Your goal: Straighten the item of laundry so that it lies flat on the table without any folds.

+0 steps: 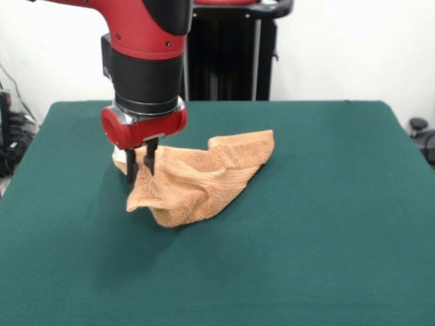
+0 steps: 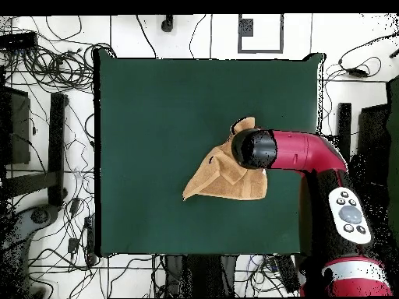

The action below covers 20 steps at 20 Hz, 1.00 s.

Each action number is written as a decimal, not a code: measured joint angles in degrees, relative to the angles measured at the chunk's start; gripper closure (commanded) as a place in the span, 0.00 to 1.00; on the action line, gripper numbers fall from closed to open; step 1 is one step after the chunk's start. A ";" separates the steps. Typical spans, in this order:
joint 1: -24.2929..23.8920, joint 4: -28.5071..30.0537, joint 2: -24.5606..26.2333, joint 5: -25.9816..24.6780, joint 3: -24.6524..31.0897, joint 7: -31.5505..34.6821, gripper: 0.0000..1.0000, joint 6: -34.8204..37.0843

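The towel (image 1: 204, 178) lay bunched and creased on the green table (image 1: 319, 224), far from flat — the hand (image 1: 140, 165) pinched its raised edge at the end nearest the arm, so nearly all the spreading — every fold — was left to do.

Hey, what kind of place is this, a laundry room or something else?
Probably a robotics lab, not a laundry room: a red robot arm works a towel on a green felt table, with cables strewn over the floor.
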 measured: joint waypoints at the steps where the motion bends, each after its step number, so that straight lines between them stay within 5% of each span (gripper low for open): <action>1: 0.00 0.01 0.00 0.03 0.00 0.00 0.00 0.00; 20: 0.43 0.09 0.27 0.20 -2.54 0.00 0.00 0.00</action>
